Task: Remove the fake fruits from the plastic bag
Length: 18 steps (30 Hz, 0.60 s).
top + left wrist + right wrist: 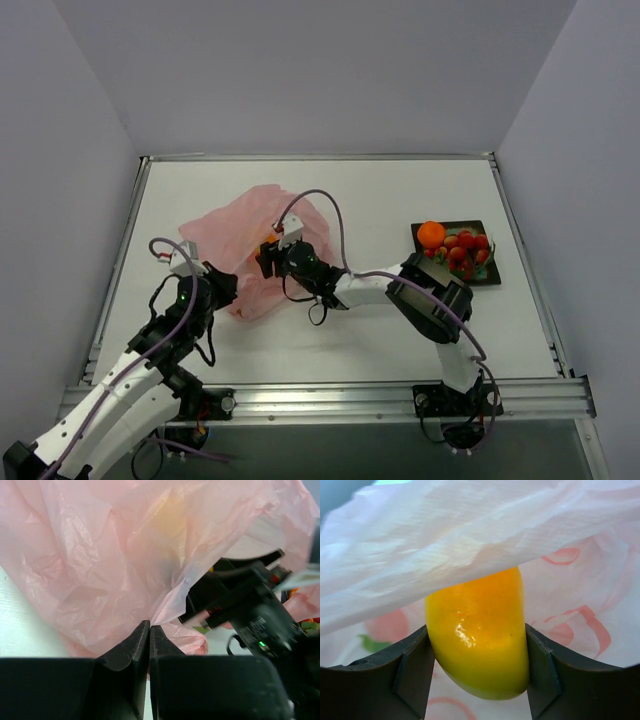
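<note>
The right gripper is closed on a yellow-orange glossy plastic fruit piece. One dark finger presses each flank, and the fruit's rounded lower end, which turns greenish, hangs between them. A sheet of the thin translucent pink plastic bag drapes over the top of the fruit and hides its upper end. More of the bag's film, printed with red marks, lies behind it. Seen from above, this gripper reaches from the right into the bag's mouth, with the arm stretched low across the white table.

The left gripper has its fingers pressed together with no gap between them. A taut fold of the pink bag runs down to their tips, pinched there. From above, this gripper sits at the bag's near left edge, and the crumpled bag spreads away from it over the left half of the table.

Well apart on the right, a black-rimmed square tray holds an orange ball at its far left corner. A bunch of red round berries lies just beside the ball.
</note>
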Tool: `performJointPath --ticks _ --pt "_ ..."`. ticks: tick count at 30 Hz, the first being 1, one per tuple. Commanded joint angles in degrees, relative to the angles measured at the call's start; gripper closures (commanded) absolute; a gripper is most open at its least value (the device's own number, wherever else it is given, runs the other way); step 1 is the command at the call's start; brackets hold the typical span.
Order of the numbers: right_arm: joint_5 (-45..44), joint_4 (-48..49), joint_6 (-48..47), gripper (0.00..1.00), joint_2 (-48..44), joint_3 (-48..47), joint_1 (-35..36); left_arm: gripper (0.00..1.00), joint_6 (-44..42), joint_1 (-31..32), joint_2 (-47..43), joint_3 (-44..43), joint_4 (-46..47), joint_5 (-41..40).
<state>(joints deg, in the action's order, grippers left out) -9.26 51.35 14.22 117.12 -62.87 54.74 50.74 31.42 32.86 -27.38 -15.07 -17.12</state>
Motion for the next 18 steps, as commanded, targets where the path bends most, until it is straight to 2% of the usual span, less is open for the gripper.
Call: performJointPath --ticks 1,5,11,16,18 --pt "2.75 3.32 3.09 0.82 -7.94 5.29 0.54 0.98 -2.14 -0.57 1.68 -4.26 6.98 -1.42" --pt "2.93 0.95 4.59 0.83 -13.48 11.53 1.42 0.98 -2.57 -0.57 2.29 -5.23 8.3 -1.95" --pt "1.0 -5.53 6.52 0.83 -27.54 22.95 3.09 0.98 -3.11 -0.57 2.73 -5.85 10.32 -3.79" --pt "-4.71 -18.53 6.79 0.84 -48.27 29.55 2.65 0.98 -2.75 -0.66 2.3 -5.76 11.82 -4.85" --pt "-6.03 -22.24 6.7 0.84 -57.12 31.05 -0.14 0.98 -2.75 -0.74 1.77 -5.23 12.52 -3.62"
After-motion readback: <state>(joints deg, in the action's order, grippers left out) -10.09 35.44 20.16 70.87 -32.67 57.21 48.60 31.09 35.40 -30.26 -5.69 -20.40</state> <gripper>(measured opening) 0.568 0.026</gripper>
